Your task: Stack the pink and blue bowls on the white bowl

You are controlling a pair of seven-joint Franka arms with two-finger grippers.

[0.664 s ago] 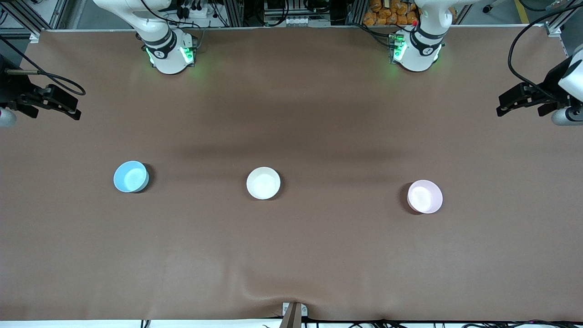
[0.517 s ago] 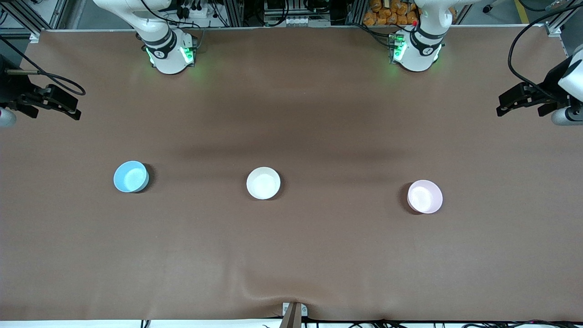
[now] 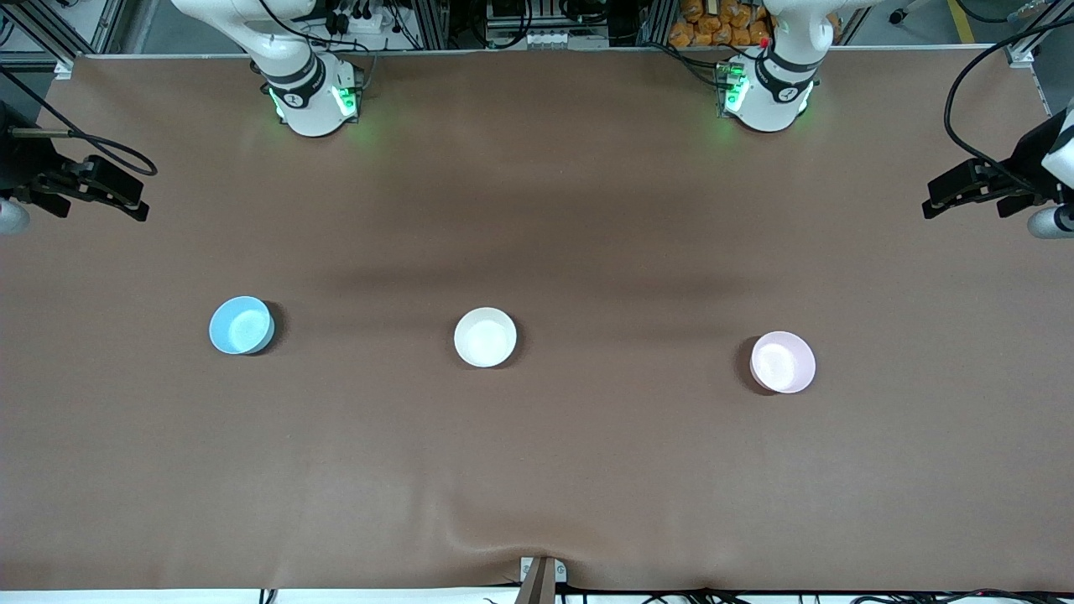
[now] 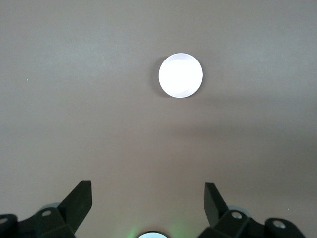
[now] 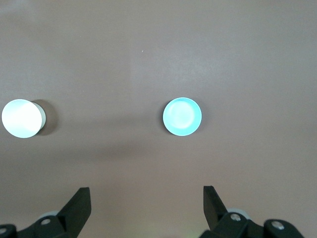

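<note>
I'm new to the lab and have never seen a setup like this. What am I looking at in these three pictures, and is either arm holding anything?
These are two robot arms bolted along one edge of a brown table. One picture looks down from a high camera facing them; the other two come from cameras on each arm's wrist.

Three small bowls sit apart in a row: the blue bowl toward the right arm's end, the white bowl in the middle, the pink bowl toward the left arm's end.

The left gripper and right gripper hang over the table's ends, both open and holding nothing. The left wrist picture shows the pink bowl; the right shows the blue bowl and white bowl. No stacking has begun.
</note>
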